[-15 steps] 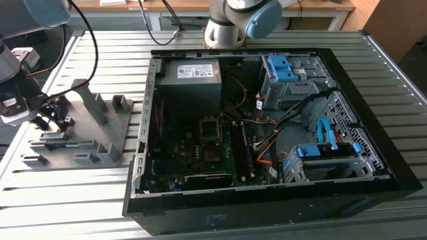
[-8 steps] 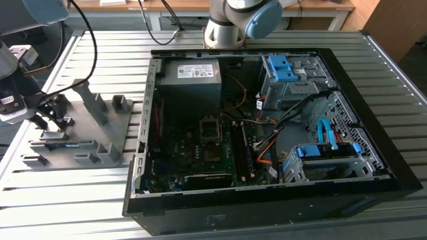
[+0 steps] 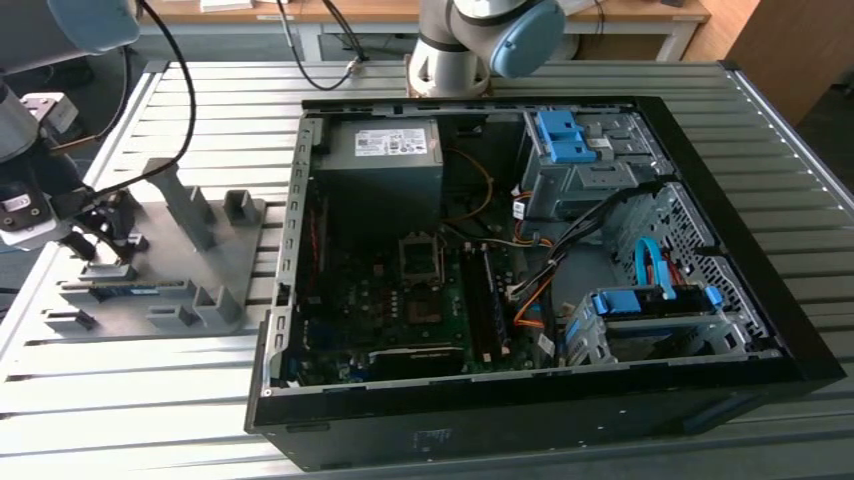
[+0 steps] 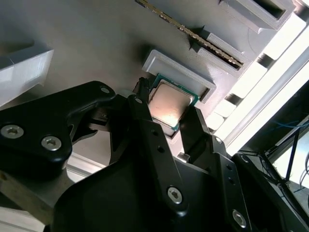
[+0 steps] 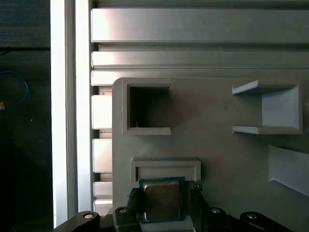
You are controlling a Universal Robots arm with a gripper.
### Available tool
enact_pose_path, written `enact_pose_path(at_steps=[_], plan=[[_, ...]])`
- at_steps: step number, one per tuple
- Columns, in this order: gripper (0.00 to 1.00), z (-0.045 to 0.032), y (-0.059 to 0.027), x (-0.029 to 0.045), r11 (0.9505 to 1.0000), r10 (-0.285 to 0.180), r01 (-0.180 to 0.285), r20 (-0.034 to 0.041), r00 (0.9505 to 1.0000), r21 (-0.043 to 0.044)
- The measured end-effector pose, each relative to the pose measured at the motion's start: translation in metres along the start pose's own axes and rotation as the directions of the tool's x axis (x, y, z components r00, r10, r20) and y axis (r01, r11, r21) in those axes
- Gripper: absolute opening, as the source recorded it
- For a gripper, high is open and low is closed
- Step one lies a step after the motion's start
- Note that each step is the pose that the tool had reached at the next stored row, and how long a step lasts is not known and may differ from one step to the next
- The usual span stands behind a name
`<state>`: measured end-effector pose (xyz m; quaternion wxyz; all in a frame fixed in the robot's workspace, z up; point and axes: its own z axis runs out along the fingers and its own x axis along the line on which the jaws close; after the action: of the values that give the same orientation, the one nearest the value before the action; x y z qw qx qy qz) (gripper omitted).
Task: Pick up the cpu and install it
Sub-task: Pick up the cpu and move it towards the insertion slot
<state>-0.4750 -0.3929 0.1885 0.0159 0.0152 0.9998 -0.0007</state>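
The cpu (image 4: pixel 168 102) is a small square chip with a pale metal top and a green rim. In both wrist views it sits between my black fingers, just beside its shallow grey holder (image 5: pixel 165 168). My gripper (image 4: pixel 166 110) (image 5: pixel 164 194) is open around the cpu's two opposite edges. In the exterior view my gripper (image 3: pixel 100 245) hangs over the grey fixture plate (image 3: pixel 180 265) at the exterior view's left. The open computer case (image 3: pixel 534 260) lies to the exterior view's right, with the empty cpu socket (image 3: pixel 418 258) on its motherboard.
Upright grey fixture blocks (image 3: pixel 187 205) stand on the plate near my gripper. A thin memory stick (image 4: pixel 193 36) rests in a slot beside the holder. The grey power-supply box (image 3: pixel 380 165), cables and blue drive brackets (image 3: pixel 647 305) crowd the case. A second arm's base (image 3: pixel 454 60) stands behind it.
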Motion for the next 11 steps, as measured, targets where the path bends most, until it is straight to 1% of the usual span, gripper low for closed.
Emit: enact_pose_path(at_steps=[3,7,8,11], plan=[[0.53,0.0010,0.0001,-0.0024,1.0000,0.000,0.000,-0.0018,1.0000,0.0000],[0.53,0.0011,0.0001,-0.0025,1.0000,0.000,0.000,-0.0018,1.0000,0.0000],[0.53,0.0005,0.0001,-0.0026,1.0000,0.000,0.000,-0.0019,1.0000,0.0000],[0.53,-0.0054,0.0000,-0.0028,1.0000,0.000,0.000,-0.0018,1.0000,0.0000]])
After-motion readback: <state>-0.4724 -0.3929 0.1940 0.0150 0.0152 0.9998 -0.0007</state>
